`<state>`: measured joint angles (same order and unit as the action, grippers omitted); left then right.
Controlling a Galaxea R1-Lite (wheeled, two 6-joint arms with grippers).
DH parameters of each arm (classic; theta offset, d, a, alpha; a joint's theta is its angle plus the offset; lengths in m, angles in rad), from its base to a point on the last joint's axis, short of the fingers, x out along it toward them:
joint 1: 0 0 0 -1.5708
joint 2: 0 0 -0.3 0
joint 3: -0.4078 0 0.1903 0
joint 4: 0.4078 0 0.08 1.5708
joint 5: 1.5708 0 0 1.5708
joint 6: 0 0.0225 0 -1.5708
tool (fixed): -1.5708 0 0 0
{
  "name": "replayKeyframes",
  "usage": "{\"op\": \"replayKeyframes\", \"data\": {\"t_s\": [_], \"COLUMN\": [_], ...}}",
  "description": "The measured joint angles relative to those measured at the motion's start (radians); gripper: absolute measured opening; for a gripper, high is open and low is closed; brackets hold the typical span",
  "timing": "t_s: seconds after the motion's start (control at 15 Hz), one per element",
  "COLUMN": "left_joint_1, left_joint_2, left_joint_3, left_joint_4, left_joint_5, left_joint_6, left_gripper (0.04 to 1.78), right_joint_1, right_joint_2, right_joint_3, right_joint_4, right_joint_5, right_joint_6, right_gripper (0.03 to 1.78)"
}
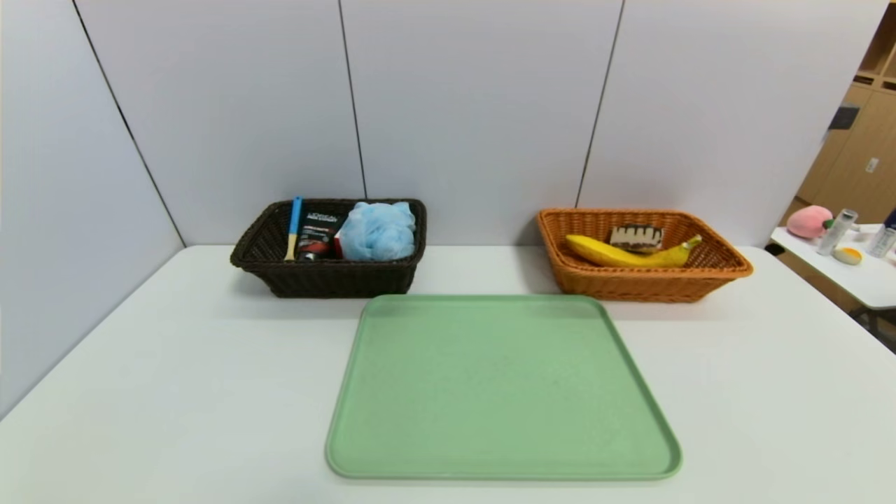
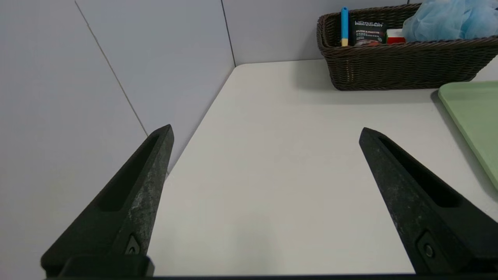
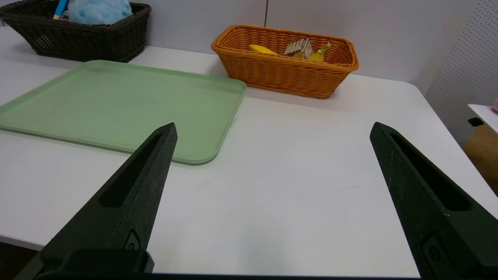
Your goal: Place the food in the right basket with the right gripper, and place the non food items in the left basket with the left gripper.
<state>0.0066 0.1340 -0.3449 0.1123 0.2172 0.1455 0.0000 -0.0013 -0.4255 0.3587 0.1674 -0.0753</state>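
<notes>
The dark brown left basket (image 1: 323, 280) (image 2: 397, 70) at the back left holds the blue-handled yellow spoon (image 1: 293, 227) (image 2: 344, 25), the black tube (image 1: 315, 234) (image 2: 367, 33), a red-white cube edge (image 2: 395, 35) and the light-blue pouf (image 1: 379, 229) (image 2: 447, 19). Inside the orange right basket (image 1: 640, 283) (image 3: 284, 76) lie the banana (image 1: 623, 255) (image 3: 262, 49) and the cake slice (image 1: 635, 238) (image 3: 297, 48). My left gripper (image 2: 266, 130) hovers open over bare table near the left wall. My right gripper (image 3: 272, 128) stands open and empty over the table's near right part. Neither arm shows in the head view.
A green tray (image 1: 500, 388) (image 3: 116, 105) with nothing on it lies at the table's middle, in front of both baskets. Grey wall panels close off the back and left. Off to the right, a side table (image 1: 850, 273) carries bottles and a pink toy.
</notes>
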Motion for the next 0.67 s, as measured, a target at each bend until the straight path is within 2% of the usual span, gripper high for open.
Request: {"op": "replayKeyframes", "data": {"t_s": [0.2,0.27,0.47,0.67], "left_joint_1": [-0.005,-0.006,-0.007,-0.007], "left_joint_2": [-0.091,-0.108,-0.130,-0.134], "left_joint_3": [0.044,0.056,0.161,0.246], "left_joint_4": [-0.020,-0.057,-0.199,-0.347], "left_joint_5": [-0.067,-0.080,-0.136,-0.152], "left_joint_6": [0.005,0.005,0.027,0.054], "left_gripper": [1.69,1.69,1.69,1.69], "right_joint_1": [0.000,0.000,0.000,0.000], "right_joint_2": [0.000,0.000,0.000,0.000], "right_joint_3": [0.007,0.024,0.158,0.314], "right_joint_4": [-0.038,-0.082,-0.337,-0.623], "right_joint_5": [0.000,-0.001,-0.006,-0.008], "right_joint_6": [-0.006,-0.009,-0.034,-0.098], "right_gripper": [1.71,1.71,1.71,1.71]}}
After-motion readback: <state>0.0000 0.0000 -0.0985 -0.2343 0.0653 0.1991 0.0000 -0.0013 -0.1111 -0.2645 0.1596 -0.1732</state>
